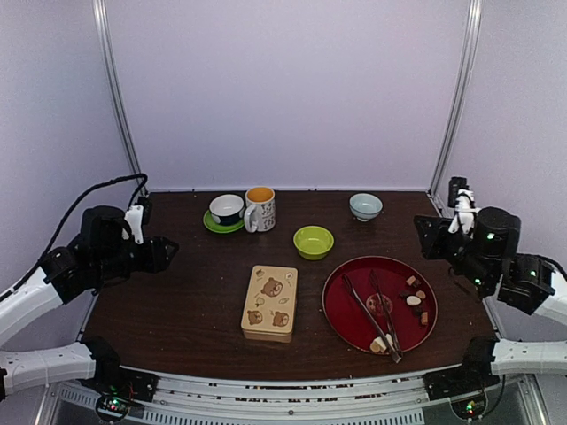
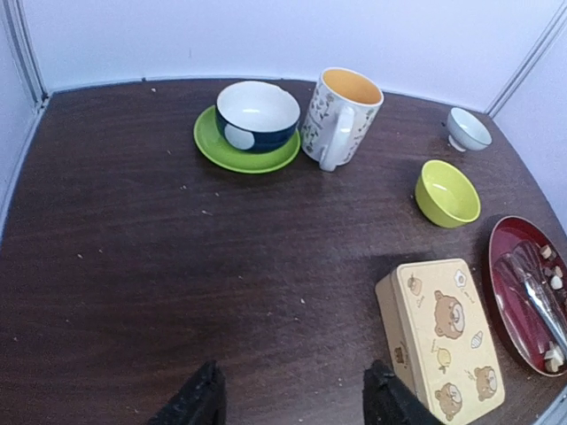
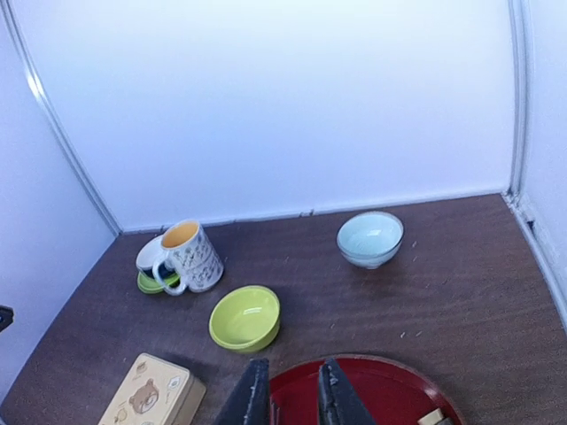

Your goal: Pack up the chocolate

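Chocolate [image 1: 414,300] lies in small white, tan and brown pieces on the right side of the red plate [image 1: 331,301], beside metal tongs [image 1: 364,310] resting across it. A bear-printed tin [image 1: 270,303] sits left of the plate on the counter [image 1: 177,301]. The left tool [image 2: 297,403] hovers empty, fingers spread wide. The right tool [image 3: 291,394] hovers up at the right side of the counter, empty, with a narrow gap between its fingers.
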`<action>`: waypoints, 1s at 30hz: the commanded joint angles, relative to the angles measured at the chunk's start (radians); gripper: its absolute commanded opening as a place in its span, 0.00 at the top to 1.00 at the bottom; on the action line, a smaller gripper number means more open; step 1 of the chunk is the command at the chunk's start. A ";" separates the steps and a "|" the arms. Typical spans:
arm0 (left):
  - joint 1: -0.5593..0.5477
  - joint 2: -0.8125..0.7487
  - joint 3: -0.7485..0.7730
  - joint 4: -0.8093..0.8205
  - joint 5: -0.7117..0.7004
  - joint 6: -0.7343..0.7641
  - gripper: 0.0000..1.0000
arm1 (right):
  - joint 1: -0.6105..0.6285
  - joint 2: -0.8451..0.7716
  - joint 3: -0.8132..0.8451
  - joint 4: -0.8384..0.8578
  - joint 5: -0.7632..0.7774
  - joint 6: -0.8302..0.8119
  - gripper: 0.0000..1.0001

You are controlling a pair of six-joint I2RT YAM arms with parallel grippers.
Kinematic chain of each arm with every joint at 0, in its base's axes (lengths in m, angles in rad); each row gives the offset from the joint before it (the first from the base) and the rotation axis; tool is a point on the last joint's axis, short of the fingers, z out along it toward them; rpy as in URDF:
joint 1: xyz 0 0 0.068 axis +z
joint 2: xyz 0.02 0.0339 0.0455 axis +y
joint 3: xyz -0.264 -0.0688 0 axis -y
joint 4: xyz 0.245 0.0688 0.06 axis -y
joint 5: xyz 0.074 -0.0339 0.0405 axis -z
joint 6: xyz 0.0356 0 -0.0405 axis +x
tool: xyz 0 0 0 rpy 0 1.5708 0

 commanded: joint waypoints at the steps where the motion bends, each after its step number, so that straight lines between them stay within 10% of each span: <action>1: 0.037 0.088 0.155 -0.095 -0.093 0.052 0.20 | -0.015 -0.098 -0.002 0.002 0.224 -0.142 0.72; 3: 0.038 0.127 0.206 -0.114 -0.138 0.080 0.04 | -0.020 -0.102 -0.001 0.015 0.260 -0.173 0.49; 9: 0.043 0.110 0.223 -0.011 -0.235 0.208 0.02 | -0.026 -0.046 0.016 0.006 0.346 -0.229 0.02; 17: 0.218 0.181 0.205 0.098 -0.189 0.228 0.02 | -0.127 0.023 -0.157 0.326 0.269 -0.429 0.00; 30: 0.391 0.256 0.011 0.540 -0.331 0.417 0.02 | -0.714 0.129 -0.315 0.653 -0.373 -0.366 0.00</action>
